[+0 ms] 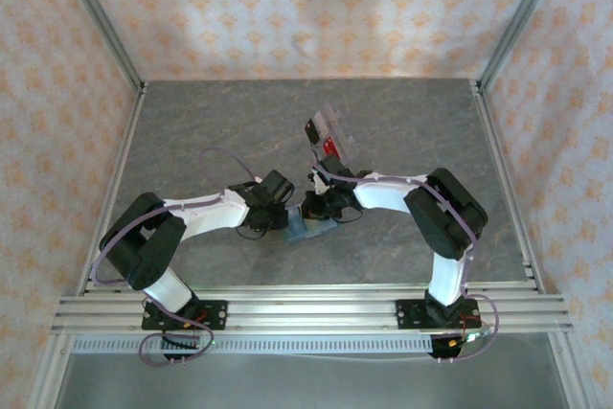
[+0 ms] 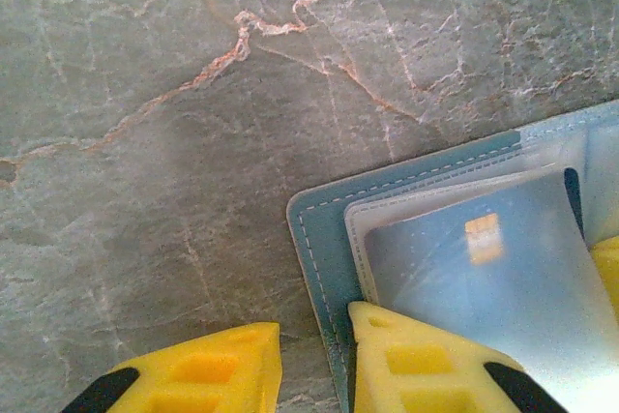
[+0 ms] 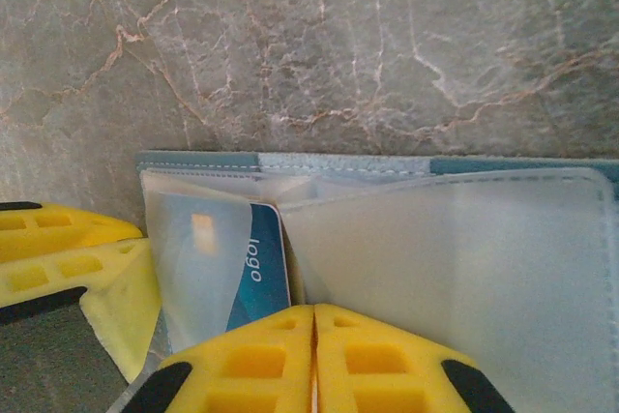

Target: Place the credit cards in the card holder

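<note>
Pinning is how we read the left gripper (image 2: 311, 334). Its jaws stand apart, with one finger (image 2: 426, 365) pressed on the left edge of the card holder (image 2: 319, 239) and the other over bare table (image 2: 145, 142). Nothing is pinched between them. Likely reason: to hold the opened holder flat and stop it sliding while the other arm works the pockets.

The holder lies opened out at the centre of the top view (image 1: 311, 229), just in front of both wrists. Its teal cover is underneath and the clear sleeves (image 3: 464, 249) are fanned on top. A blue card (image 3: 256, 278) sits inside one sleeve, at the lower left of the right wrist view. Its chip shows through the plastic in the left wrist view. We judge that card in, or nearly in.

The right gripper (image 3: 314, 314) is at the bottom centre of its own view, pads (image 3: 377, 355) nearly together with a slight gap. We cannot tell whether a thin sleeve edge is caught between them. It sits low over the sleeves, probably to nudge the card home or part a pocket.

Around: a clear tray (image 1: 330, 131) lies above centre in the top view, apart from the holder, with a red card (image 1: 330, 147) visible in it. So we judge there are more cards to fetch.

In the way: both grippers crowd the holder closely, and the floppy sleeves overlap, so the next pocket mouth looks hard to reach.
</note>
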{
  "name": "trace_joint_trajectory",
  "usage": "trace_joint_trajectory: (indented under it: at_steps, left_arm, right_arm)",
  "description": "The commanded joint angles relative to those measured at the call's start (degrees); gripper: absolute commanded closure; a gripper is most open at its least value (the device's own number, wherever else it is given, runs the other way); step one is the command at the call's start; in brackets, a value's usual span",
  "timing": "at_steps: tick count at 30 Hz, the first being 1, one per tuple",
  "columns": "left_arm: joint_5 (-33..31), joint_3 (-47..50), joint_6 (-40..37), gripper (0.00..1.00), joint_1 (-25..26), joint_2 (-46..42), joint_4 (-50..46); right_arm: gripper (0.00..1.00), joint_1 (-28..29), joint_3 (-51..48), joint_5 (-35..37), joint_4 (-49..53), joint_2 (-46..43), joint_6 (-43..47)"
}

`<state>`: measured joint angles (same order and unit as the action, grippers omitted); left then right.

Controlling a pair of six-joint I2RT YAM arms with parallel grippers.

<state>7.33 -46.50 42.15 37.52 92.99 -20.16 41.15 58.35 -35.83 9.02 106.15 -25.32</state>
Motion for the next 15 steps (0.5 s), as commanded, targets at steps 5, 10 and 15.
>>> trace_joint_trajectory:
  at_steps: [5, 10, 15]
  left_arm:
    - [-0.48, 3.76, 0.81, 0.76, 0.45, 5.45, 4.07]
    - [-0.21, 3.91, 0.92, 0.76, 0.28, 6.31, 4.77]
    - [-0.09, 3.79, 0.83, 0.76, 0.28, 6.77, 5.12]
  right_arm:
    - [0.85, 0.95, -0.40, 2.66, -0.85, 2.73, -1.33]
    - [0.76, 0.95, 4.06, 8.00, 7.63, -3.93, 2.37]
    - [0.75, 0.82, 10.47, 11.93, 17.12, -4.72, 7.19]
